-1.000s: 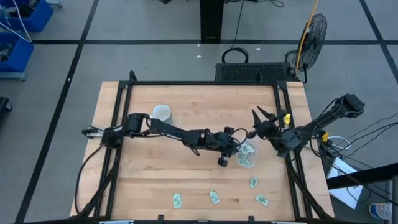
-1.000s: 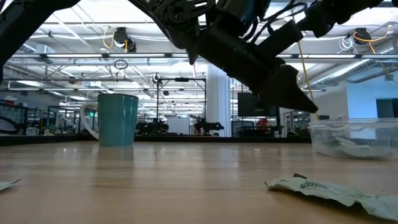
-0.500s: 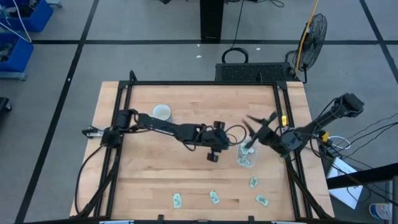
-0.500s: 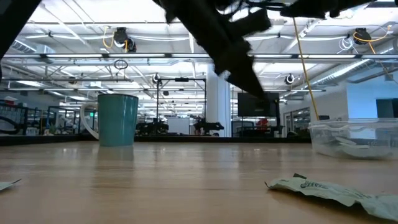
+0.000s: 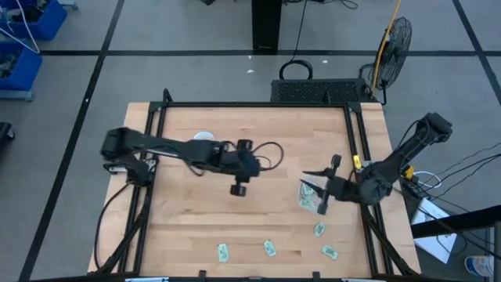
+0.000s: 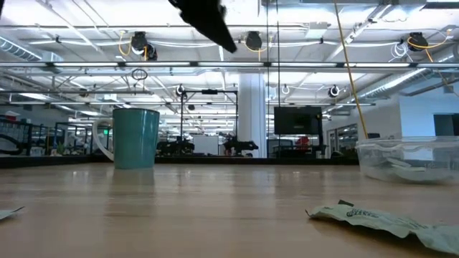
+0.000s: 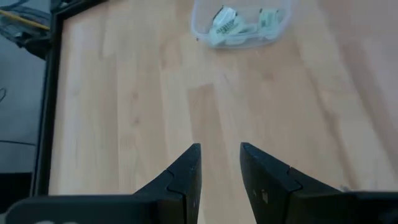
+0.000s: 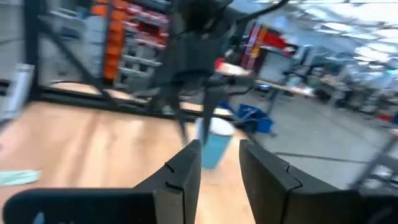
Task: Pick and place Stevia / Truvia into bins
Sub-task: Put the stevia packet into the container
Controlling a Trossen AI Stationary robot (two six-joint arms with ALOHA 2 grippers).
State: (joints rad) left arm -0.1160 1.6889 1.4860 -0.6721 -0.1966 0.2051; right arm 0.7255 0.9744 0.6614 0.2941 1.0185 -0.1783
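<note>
The clear tub (image 5: 311,196) stands right of the table's middle with several pale green packets in it; it also shows in the left wrist view (image 7: 242,23) and the low view (image 6: 407,159). Several more packets lie flat near the table's near edge (image 5: 223,252) (image 5: 270,248) (image 5: 319,229) (image 5: 329,252); one lies close in the low view (image 6: 380,218). My left gripper (image 5: 238,188) (image 7: 219,163) hangs open and empty above bare wood, left of the tub. My right gripper (image 5: 313,192) (image 8: 214,165) is partly open and empty over the tub, pointing toward the table's left.
A mug (image 5: 204,138) (image 6: 136,136) stands at the far left of the table, partly under my left arm. A black frame (image 5: 258,104) runs along the table's far and side edges. Bare wood lies between the tub and the mug.
My left gripper has drawn back from the tub toward the table's left and risen almost out of the low view. My right gripper has swung from beyond the tub's far side toward the near edge and now points left over the tub. The tub and the packets have stayed put.
</note>
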